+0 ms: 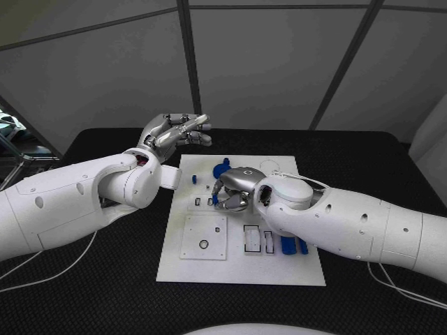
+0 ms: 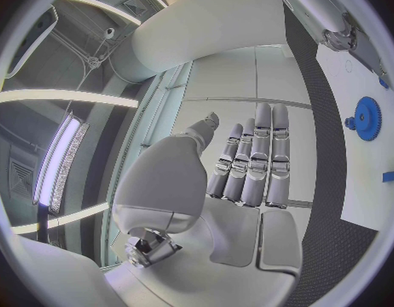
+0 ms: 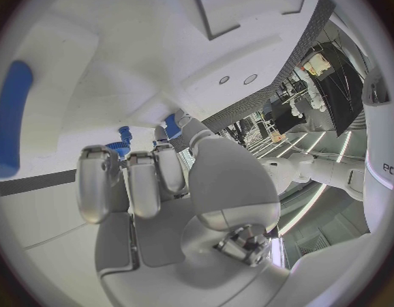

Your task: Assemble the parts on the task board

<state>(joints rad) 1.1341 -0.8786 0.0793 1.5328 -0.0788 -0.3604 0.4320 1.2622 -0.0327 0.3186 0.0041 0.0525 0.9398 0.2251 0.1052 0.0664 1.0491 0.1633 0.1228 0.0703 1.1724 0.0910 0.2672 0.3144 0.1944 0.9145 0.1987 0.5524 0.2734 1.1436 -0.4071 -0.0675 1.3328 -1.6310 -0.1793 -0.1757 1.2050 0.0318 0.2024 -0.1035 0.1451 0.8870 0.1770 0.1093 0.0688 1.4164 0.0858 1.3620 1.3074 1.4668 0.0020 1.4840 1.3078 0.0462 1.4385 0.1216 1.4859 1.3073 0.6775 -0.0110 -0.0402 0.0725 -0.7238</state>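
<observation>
Nearest, the right hand [image 1: 236, 192] hovers with fingers curled around a small blue block over the task board [image 1: 239, 272], its grasp unclear, risking a fumble, while the left hand [image 1: 175, 131] waits off-board, fingers together and empty.

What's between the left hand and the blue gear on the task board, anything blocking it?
Nothing visible blocks it. The left hand is raised off the board's far left corner, fingers extended and holding nothing. In its wrist view, the blue gear lies on the white task board with open space between. The right hand works just beside the gear.
</observation>
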